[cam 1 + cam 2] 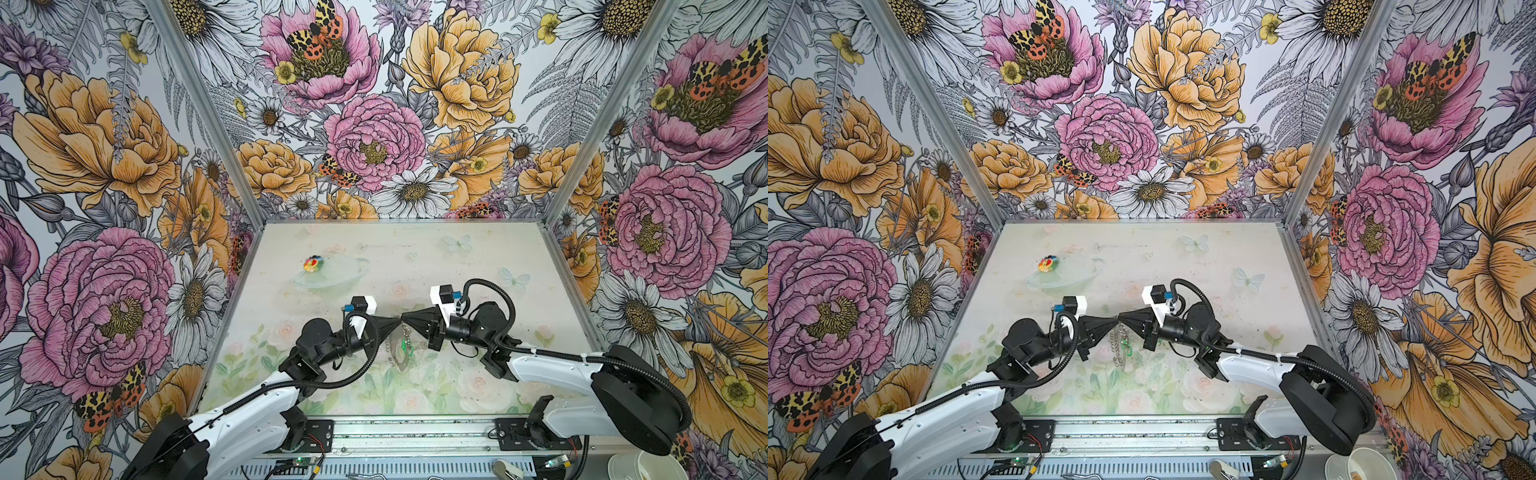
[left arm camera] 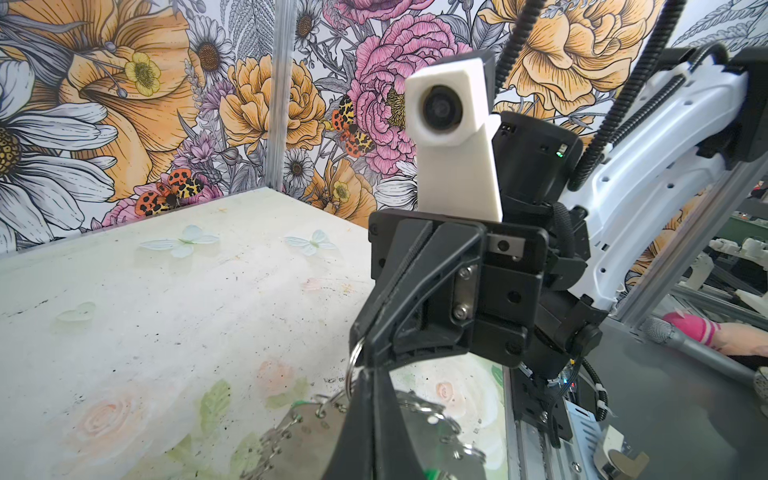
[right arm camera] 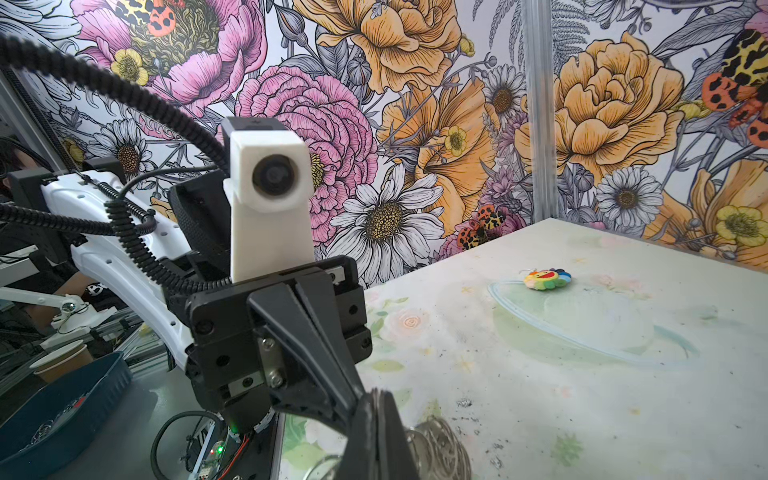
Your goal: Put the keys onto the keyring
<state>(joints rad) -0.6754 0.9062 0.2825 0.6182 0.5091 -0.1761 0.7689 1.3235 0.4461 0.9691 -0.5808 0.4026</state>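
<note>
My left gripper (image 1: pixel 397 323) and right gripper (image 1: pixel 406 321) meet tip to tip above the middle of the table, both shut. The keyring (image 1: pixel 401 360), a grey oval band fringed with silver wire loops, hangs below them off the table; in another top view it shows nearly edge-on (image 1: pixel 1118 351). In the left wrist view the left gripper (image 2: pixel 363 374) pinches a wire loop (image 2: pixel 353 357) above the band (image 2: pixel 307 432). In the right wrist view the right gripper (image 3: pixel 376 397) clamps thin metal beside more loops (image 3: pixel 440 449). One key's green head (image 1: pixel 404 345) shows at the keyring; whether it is attached I cannot tell.
A round multicoloured flower toy (image 1: pixel 312 263) lies at the back left of the table (image 1: pixel 478 257), also seen in the right wrist view (image 3: pixel 546 278). Flowered walls close in three sides. Beyond the front rail stand a white bowl (image 1: pixel 648 465) and a blue tray (image 3: pixel 62 407).
</note>
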